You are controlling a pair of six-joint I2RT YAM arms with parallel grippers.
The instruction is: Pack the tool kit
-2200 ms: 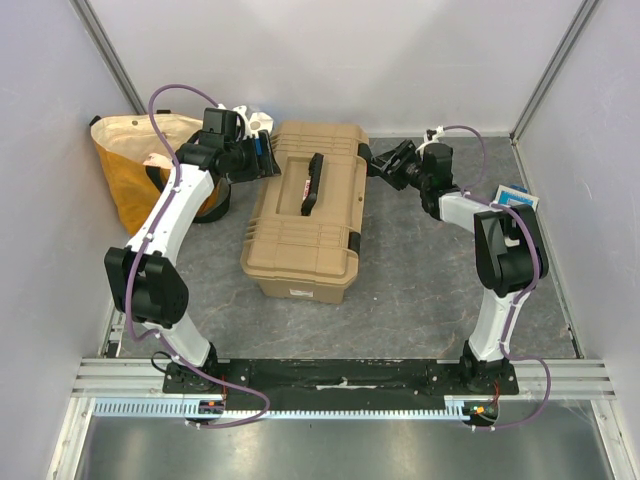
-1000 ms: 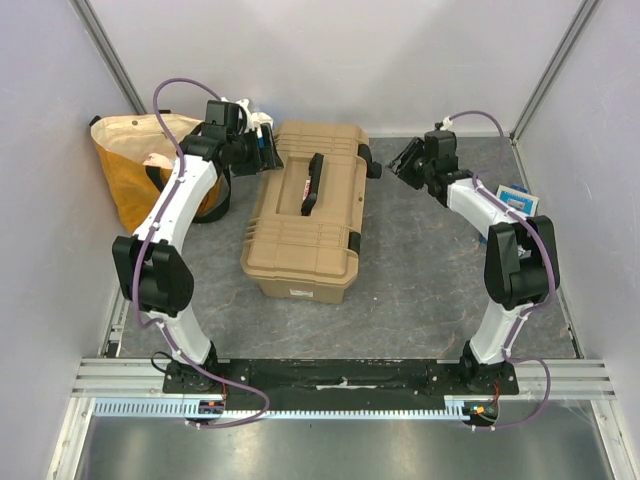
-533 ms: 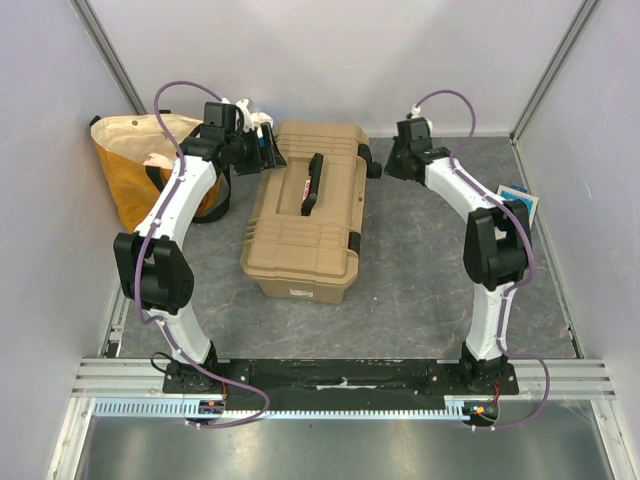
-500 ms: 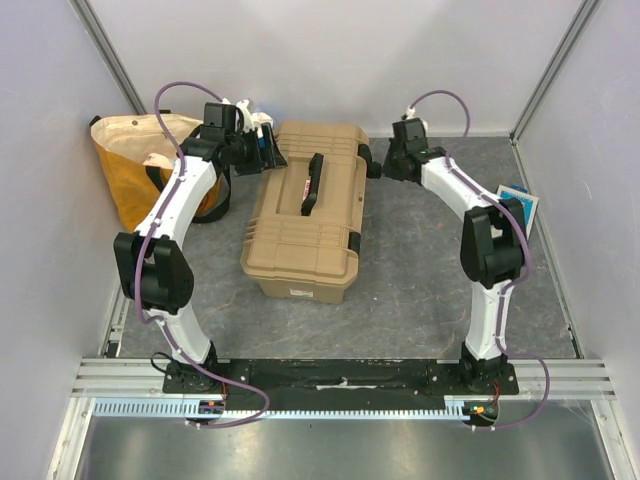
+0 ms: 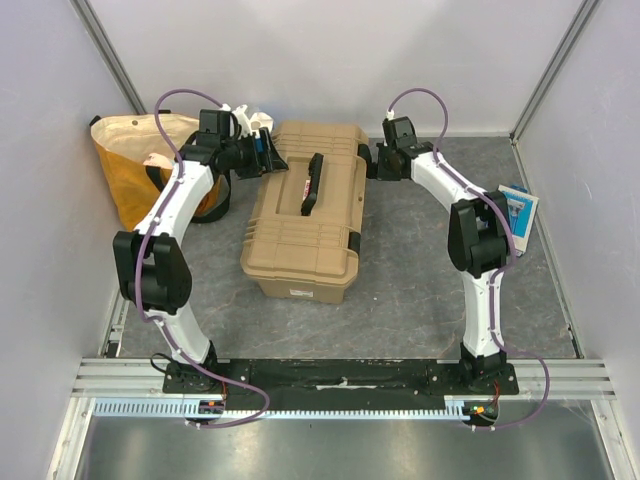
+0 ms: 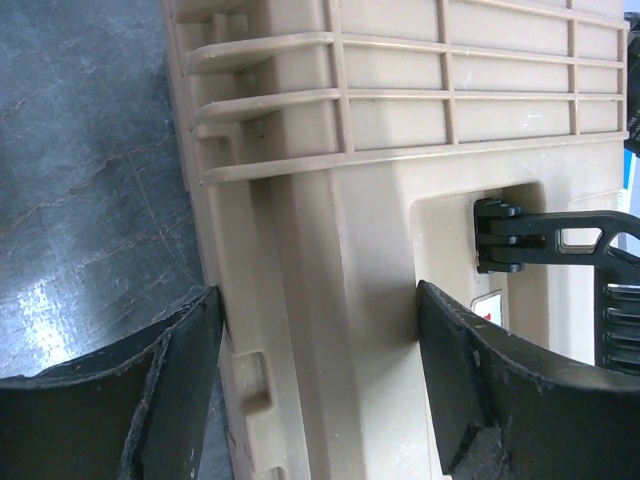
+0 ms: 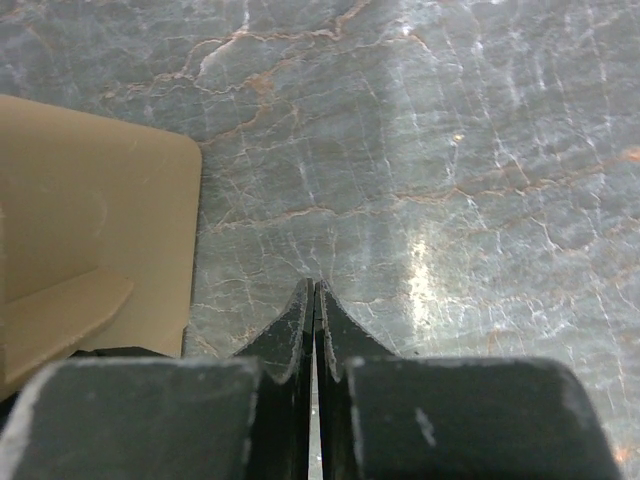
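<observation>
The tan ribbed toolbox lies closed on the grey floor, its black handle on top. My left gripper is at the box's far left corner. In the left wrist view it is open wide, and its fingers straddle a raised part of the toolbox beside the black handle. My right gripper hangs by the far right corner. In the right wrist view it is shut on nothing above bare floor, with the toolbox's corner at left. No loose tools show.
A yellow cloth bag stands at the far left against the wall. A flat blue-white packet leans by the right wall. White walls close in the back and both sides.
My right arm has come down a little by the toolbox's far right corner, and its jaws have closed. The left arm has hardly moved.
</observation>
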